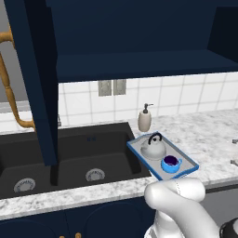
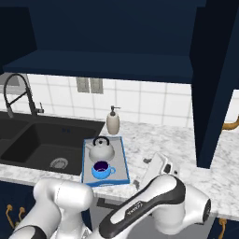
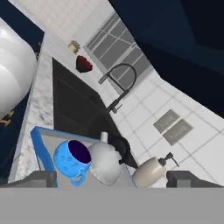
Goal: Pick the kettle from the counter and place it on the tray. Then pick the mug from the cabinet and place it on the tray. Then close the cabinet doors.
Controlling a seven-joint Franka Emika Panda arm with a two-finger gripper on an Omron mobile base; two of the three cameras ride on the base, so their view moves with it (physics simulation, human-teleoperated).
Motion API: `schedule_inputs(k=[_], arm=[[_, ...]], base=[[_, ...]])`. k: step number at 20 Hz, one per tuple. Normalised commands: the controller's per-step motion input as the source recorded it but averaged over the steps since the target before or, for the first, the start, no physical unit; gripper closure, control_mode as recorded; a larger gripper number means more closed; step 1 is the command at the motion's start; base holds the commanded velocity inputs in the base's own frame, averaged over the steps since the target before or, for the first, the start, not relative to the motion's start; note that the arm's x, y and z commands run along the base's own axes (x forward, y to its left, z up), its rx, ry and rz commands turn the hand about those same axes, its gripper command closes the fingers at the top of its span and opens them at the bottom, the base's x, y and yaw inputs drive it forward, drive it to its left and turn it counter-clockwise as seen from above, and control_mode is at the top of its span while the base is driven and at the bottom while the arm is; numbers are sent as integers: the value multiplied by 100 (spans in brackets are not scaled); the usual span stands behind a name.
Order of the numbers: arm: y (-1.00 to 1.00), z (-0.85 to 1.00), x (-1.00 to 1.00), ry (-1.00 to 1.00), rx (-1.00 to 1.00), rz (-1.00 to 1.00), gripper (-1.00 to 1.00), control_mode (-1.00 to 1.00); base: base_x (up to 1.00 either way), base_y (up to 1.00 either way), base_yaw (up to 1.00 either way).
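The silver-grey kettle (image 1: 153, 147) (image 2: 101, 150) (image 3: 105, 162) stands upright on the blue-rimmed tray (image 1: 184, 158) (image 2: 125, 158) (image 3: 37, 145). The blue mug (image 1: 171, 163) (image 2: 102, 170) (image 3: 72, 160) stands on the tray's near half, close beside the kettle. My gripper (image 2: 142, 172) (image 3: 113, 179) hangs open just right of the tray, low over the counter (image 1: 207, 132) (image 2: 154, 140), with nothing between its fingers. The navy cabinet (image 1: 139, 65) (image 2: 102, 63) is open, its shelf bare. The left door (image 1: 39, 79) and the right door (image 2: 214, 84) swing out toward me.
A beige soap bottle (image 1: 145, 118) (image 2: 113, 121) (image 3: 151, 171) stands behind the tray by the tiled wall. The black double sink (image 1: 69, 158) (image 2: 42, 140) lies left of the tray, with a faucet (image 2: 16, 93) (image 3: 120, 83). Brass handles (image 1: 7, 79) (image 2: 231, 125) stick out from the doors.
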Motion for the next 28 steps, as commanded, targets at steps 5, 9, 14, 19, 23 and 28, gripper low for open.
schedule_inputs(k=[5, 9, 14, 19, 23, 28], arm=[[-46, 40, -11, -24, 0, -7, -100, -100], [-50, 30, 0, -21, 0, -3, -100, -100], [-19, -16, 18, -10, 2, 0, -100, -100], [-22, -3, 15, -1, 8, 0, -100, -100], [-33, -5, 20, -2, 10, 1, -100, -100], [-40, 10, 7, -6, 5, 0, -100, -100]], base=[[0, 0, 0], [0, 0, 0], [0, 0, 0], [0, 0, 0], [0, 0, 0], [0, 0, 0]])
